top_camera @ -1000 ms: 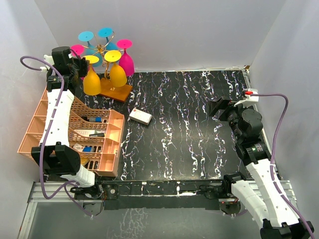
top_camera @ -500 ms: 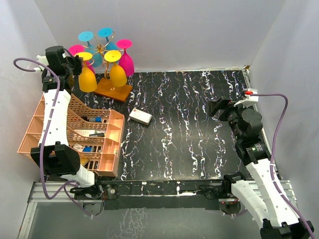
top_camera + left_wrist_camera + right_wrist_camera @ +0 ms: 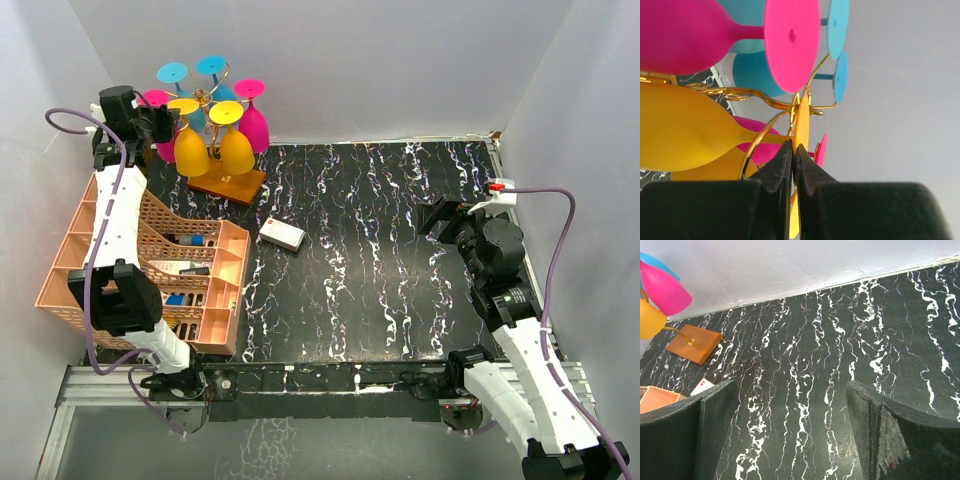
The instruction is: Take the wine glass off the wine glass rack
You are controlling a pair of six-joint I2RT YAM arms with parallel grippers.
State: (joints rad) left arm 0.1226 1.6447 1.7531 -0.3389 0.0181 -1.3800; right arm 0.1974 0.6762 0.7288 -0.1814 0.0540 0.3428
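The wine glass rack, gold wire [image 3: 205, 98] on an orange-brown wooden base [image 3: 230, 184], stands at the far left with several glasses hanging upside down. My left gripper [image 3: 163, 122] is shut on the thin foot [image 3: 801, 120] of a yellow wine glass [image 3: 190, 147]. Its bowl [image 3: 685, 127] lies to the left in the left wrist view. A gold wire arm [image 3: 757, 145] curves round its stem. My right gripper [image 3: 441, 214] is open and empty over the right of the table; the right wrist view shows it [image 3: 795, 432] above bare tabletop.
A second yellow glass [image 3: 237, 150], pink glasses [image 3: 255, 125] and cyan glasses [image 3: 210, 66] hang on the rack. A peach lattice basket [image 3: 110, 240] with small items sits front left. A white box [image 3: 282, 234] lies near the rack's base. White walls stand close behind.
My left gripper swung left with the yellow glass, then came back right and a little farther, toward the rack's pole. The right arm has not moved.
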